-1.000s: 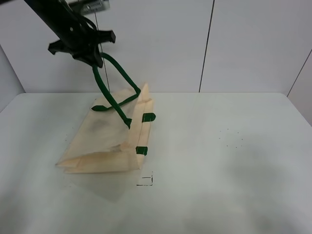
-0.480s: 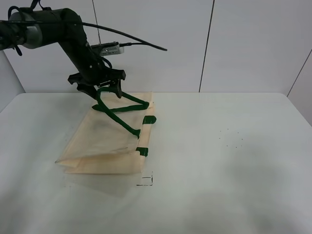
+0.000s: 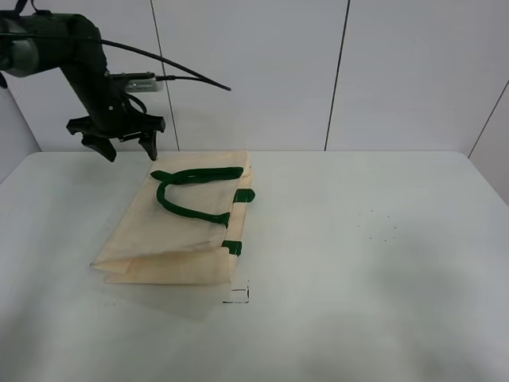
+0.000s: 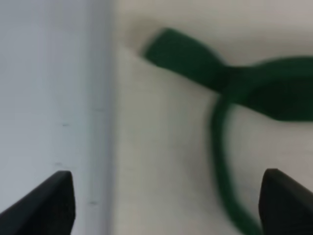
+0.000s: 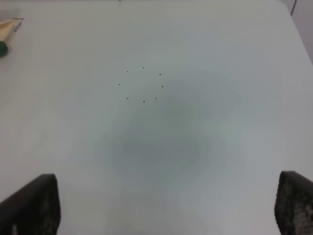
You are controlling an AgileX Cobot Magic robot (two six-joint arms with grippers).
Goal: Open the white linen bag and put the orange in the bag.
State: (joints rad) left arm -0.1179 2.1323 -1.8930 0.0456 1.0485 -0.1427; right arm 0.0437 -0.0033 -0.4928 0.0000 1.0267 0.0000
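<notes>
The white linen bag (image 3: 171, 235) lies flat on the white table, left of the middle, with its dark green handle (image 3: 191, 195) resting loose on top. My left gripper (image 3: 129, 147) is open and empty, hovering above the bag's far left corner. In the left wrist view the left gripper (image 4: 166, 205) is wide open over the bag's cloth (image 4: 161, 147) and its handle (image 4: 234, 83). My right gripper (image 5: 161, 205) is open over the bare table; the bag's corner (image 5: 7, 27) shows at the edge of that view. The orange is out of view.
A small black square mark (image 3: 236, 294) is on the table just in front of the bag. Tiny dark dots (image 3: 378, 227) mark the table at the right. A white panelled wall (image 3: 334, 72) stands behind the table's far edge.
My left gripper lowered the green handle, let it go and moved left. The handle fell onto the bag, which has settled flat.
</notes>
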